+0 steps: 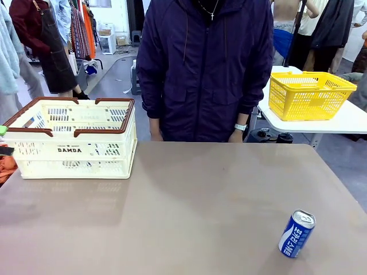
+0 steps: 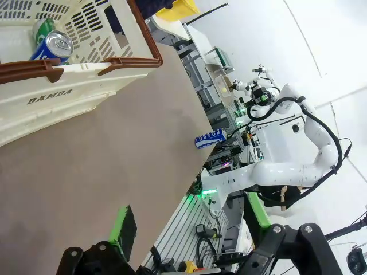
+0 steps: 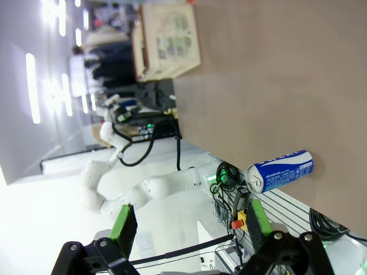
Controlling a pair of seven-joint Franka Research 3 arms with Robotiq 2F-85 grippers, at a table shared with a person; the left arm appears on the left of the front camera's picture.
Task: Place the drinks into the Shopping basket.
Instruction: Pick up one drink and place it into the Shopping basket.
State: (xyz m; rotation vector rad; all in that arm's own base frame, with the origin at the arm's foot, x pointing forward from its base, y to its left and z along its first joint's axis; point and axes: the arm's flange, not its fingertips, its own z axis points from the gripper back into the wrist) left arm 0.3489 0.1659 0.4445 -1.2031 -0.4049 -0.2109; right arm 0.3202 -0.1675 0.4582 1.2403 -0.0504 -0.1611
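Note:
A blue can (image 1: 296, 233) with white lettering stands alone near the table's front right corner; it also shows as the blue can (image 2: 209, 138) and the blue can (image 3: 279, 171). At the far left stands the cream Shopping basket (image 1: 74, 150) with brown rim and "DAMDA" print. In the left wrist view, the basket (image 2: 69, 86) holds a second blue can (image 2: 53, 46) and a green can (image 2: 41, 27). My left gripper (image 2: 189, 229) is open with nothing between its fingers, off the table's side. My right gripper (image 3: 191, 226) is open too, well apart from the blue can.
A person in a dark jacket (image 1: 206, 69) stands at the table's far edge, hands down. A yellow mesh basket (image 1: 309, 94) sits on a white table at the back right. The brown tabletop (image 1: 189, 200) lies bare between basket and can.

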